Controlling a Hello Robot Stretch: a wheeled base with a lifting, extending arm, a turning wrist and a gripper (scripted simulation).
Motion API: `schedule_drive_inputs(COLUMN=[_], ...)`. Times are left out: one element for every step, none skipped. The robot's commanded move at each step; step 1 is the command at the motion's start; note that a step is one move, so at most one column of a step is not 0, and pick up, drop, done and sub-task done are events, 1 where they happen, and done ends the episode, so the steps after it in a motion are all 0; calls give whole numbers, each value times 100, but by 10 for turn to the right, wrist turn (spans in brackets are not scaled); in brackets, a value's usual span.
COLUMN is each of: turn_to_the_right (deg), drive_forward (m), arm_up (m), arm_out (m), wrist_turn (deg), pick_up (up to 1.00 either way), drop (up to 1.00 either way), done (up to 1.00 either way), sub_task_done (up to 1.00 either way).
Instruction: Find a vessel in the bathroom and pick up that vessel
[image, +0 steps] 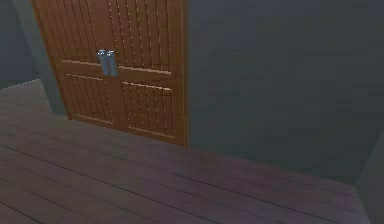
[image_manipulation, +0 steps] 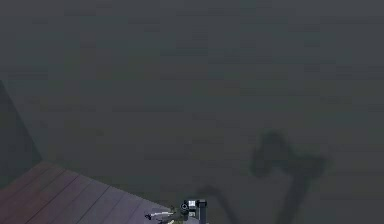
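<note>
Probably the vessel will be light, hard, slick and breakable, best taken round its middle; the pincer (image_manipulation: 158, 214) holds nothing, wooden door (image: 118, 70) ahead.

A wooden double door (image: 120, 65) stands at the forward view's upper left, its 2 leaves made of upright planks above and panels below. 2 small silver handles (image: 106, 62) sit side by side at the middle seam. A plain dark grey wall (image: 280, 70) runs right of the door. Dark brown plank floor (image: 120, 180) spreads below. In the arm side view, a bare grey wall (image_manipulation: 190, 80) meets plank flooring (image_manipulation: 70, 200) at lower left.
</note>
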Motion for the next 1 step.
schedule_drive_inputs(turn_to_the_right=[0], drive_forward=[0], arm_up=[0], arm_out=[0], wrist_turn=[450], pick_up=[0], drop=[0], done=[0], sub_task_done=[0])
